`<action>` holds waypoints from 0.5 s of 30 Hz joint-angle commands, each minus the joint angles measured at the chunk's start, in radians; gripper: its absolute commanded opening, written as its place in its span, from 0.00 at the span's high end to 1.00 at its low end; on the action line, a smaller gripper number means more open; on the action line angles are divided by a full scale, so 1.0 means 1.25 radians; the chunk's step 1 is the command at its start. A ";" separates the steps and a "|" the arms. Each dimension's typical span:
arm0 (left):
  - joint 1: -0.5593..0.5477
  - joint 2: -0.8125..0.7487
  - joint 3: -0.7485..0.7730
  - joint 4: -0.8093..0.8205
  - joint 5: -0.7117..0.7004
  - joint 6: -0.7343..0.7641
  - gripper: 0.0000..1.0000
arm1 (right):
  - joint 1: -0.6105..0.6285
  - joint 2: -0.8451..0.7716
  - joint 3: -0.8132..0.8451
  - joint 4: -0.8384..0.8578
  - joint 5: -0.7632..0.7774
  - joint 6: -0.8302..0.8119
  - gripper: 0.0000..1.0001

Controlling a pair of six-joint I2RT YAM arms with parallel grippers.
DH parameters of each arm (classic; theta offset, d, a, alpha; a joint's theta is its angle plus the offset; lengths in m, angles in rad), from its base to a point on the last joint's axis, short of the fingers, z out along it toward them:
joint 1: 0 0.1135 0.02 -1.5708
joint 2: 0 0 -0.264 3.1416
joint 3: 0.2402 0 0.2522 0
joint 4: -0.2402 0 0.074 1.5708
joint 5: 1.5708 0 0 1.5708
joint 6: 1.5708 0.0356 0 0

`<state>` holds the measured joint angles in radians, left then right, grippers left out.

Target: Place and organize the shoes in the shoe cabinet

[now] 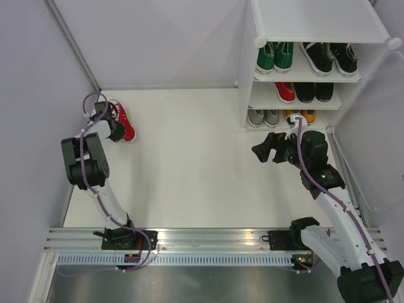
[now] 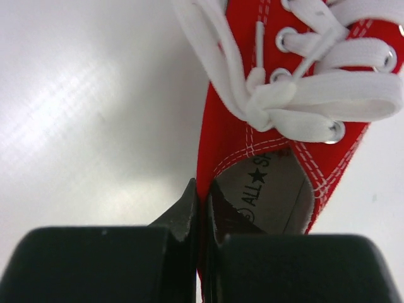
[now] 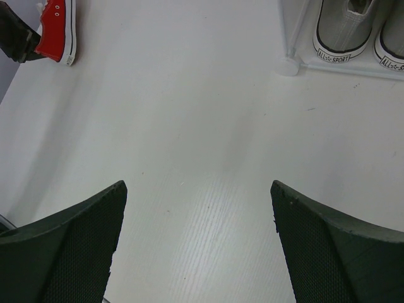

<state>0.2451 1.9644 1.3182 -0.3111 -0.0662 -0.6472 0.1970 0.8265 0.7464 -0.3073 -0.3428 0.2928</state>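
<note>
White table [image 1: 202, 183]: red sneaker [image 1: 125, 124], shoe cabinet [image 1: 315, 19]

Overhead looks down; both wrist views (left very close) share the red shoe [image 2: 218, 145].

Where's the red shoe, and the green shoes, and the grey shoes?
red shoe [image 2: 221, 145], left wrist view, side canvas.
green shoes [image 1: 266, 57], top view, left shoe's canvas.
grey shoes [image 3: 344, 28], right wrist view, one heel.
</note>
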 commanded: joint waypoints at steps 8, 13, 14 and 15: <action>-0.489 -0.234 -0.205 -0.079 0.058 -0.234 0.98 | 0.044 0.011 0.004 -0.025 -0.007 0.000 0.03; -0.710 -0.214 -0.209 -0.078 -0.013 -0.364 0.98 | 0.098 0.005 -0.010 -0.045 0.037 0.007 0.03; -0.770 -0.207 -0.198 -0.078 -0.029 -0.377 0.98 | 0.104 0.002 -0.014 -0.045 0.045 0.010 0.03; -0.797 -0.189 -0.181 -0.078 -0.039 -0.394 0.98 | 0.115 0.000 -0.017 -0.047 0.047 0.016 0.03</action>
<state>-0.6533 1.7229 1.0561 -0.3897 -0.0868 -0.9829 0.3164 0.8387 0.7380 -0.3573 -0.3191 0.2958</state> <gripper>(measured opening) 0.048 0.974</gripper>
